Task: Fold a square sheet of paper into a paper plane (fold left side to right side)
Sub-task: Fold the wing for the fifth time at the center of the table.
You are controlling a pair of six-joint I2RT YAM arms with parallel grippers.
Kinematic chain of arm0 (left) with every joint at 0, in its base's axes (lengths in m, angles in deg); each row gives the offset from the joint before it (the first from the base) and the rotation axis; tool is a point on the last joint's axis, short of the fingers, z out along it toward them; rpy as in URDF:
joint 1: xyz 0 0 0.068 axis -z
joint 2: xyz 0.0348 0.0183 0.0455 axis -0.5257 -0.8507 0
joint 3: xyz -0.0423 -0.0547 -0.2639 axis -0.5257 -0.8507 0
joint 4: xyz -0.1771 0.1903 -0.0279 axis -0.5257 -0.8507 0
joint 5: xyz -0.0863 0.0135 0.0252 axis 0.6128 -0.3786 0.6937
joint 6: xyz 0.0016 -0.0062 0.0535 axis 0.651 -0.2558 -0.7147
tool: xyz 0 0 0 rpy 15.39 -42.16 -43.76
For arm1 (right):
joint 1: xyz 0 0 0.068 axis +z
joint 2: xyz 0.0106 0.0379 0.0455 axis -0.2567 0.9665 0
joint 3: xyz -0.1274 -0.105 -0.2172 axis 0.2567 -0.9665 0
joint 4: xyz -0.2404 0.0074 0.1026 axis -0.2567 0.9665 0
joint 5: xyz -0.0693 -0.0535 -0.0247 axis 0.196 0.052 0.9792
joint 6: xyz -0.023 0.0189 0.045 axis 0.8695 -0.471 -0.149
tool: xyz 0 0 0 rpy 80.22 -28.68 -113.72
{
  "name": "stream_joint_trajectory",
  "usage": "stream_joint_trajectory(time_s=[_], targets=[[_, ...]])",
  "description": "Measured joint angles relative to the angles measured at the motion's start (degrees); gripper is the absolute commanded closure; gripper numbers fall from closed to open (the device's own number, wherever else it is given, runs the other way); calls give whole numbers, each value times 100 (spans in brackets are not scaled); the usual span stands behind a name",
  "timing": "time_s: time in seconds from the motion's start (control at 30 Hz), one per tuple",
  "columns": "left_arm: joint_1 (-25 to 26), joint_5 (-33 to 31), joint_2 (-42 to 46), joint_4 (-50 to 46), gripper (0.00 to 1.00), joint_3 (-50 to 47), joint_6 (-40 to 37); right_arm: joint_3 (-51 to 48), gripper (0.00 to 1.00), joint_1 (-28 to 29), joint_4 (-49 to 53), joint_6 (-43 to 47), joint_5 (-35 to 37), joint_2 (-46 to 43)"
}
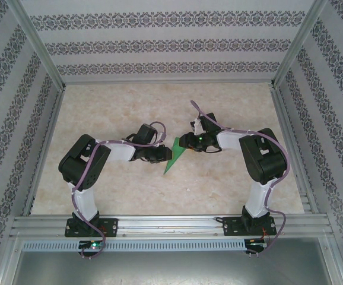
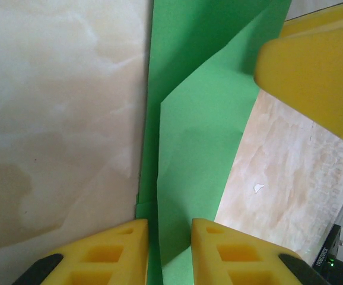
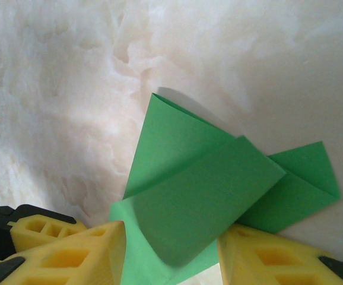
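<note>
left claw [image 2: 170, 237] narrowly open astride green paper sheet [image 2: 201, 148], anchoring it; right claw [image 3: 172, 237] half open round curled flap [image 3: 207, 190] to fold across; grip unclear

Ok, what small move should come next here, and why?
Probably close the left hand on the green paper: its fingers straddle the folded edge with a gap, so it looks unpinned. The right hand is open around a flap that curls up uncreased; anchoring first would let it press that flat.
</note>
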Motion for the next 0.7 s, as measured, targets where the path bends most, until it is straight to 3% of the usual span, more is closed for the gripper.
stream_joint_trajectory(time_s=[0.7], targets=[[-7,15,-85,-273,77,168,26,-164,54,-28,-212,-101,2,-90]])
